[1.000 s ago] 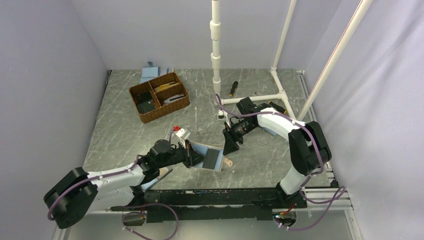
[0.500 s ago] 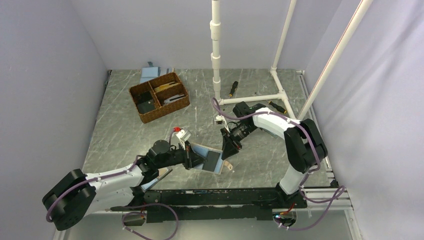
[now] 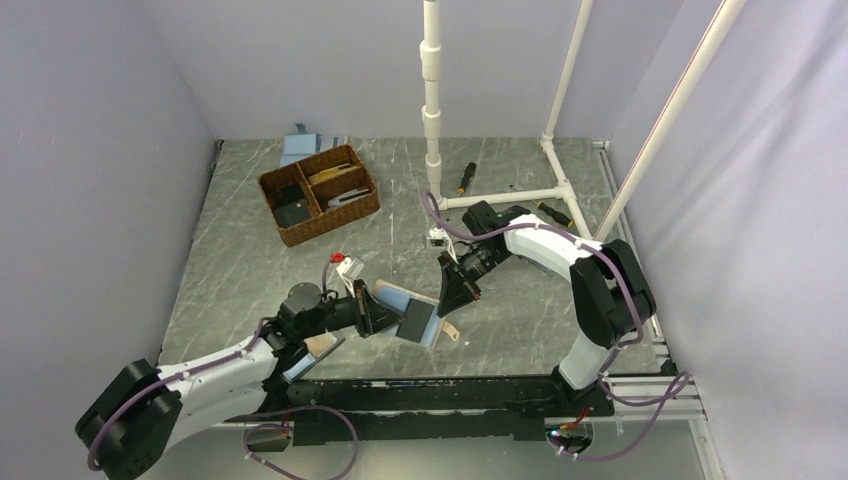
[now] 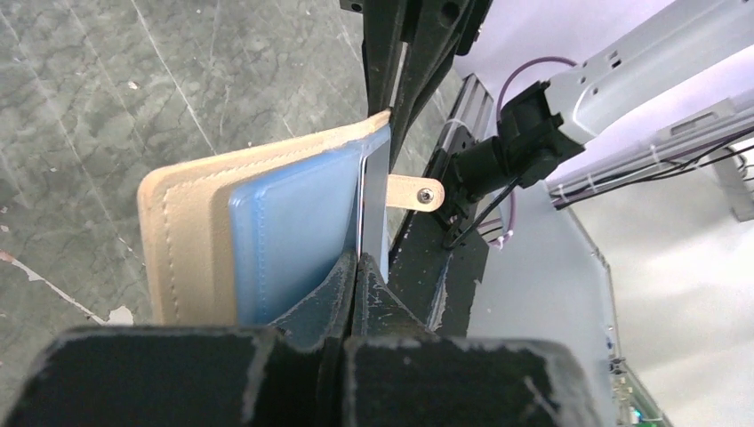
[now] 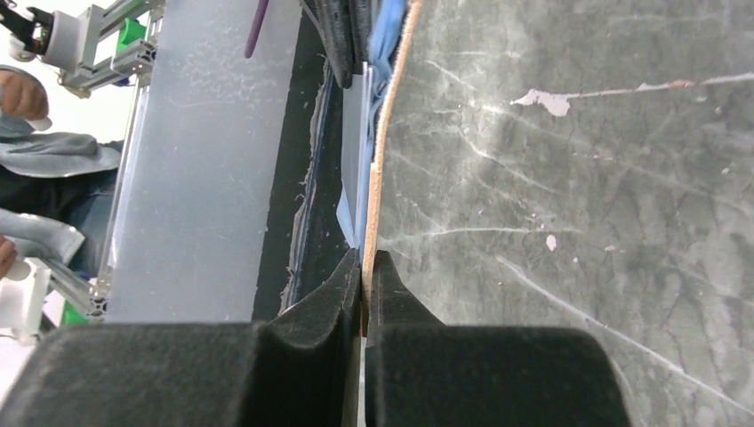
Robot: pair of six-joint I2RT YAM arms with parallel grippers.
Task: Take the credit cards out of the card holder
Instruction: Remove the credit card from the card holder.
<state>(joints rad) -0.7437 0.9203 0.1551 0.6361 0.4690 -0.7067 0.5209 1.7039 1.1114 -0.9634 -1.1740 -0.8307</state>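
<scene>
Top view: shows flat light-blue bi-fold card holder [image 3: 415,316] with tan edging, tilted over grey marbled table [image 3: 250,262] near its front, pinched between right fingers [image 3: 452,296].

Left wrist: shows left fingers [image 4: 356,269] clamped shut on the dark grey card in the holder [image 4: 284,222].

Right wrist: shows right fingers [image 5: 364,267] closed tight on its tan edge.

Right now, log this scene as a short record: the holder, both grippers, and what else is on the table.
card holder: light blue, tan edging, gripped from one side
left gripper: shut on the dark grey card in the holder
right gripper: shut on the holder's tan edge
wicker basket: far left of the table, apart from both arms
</scene>
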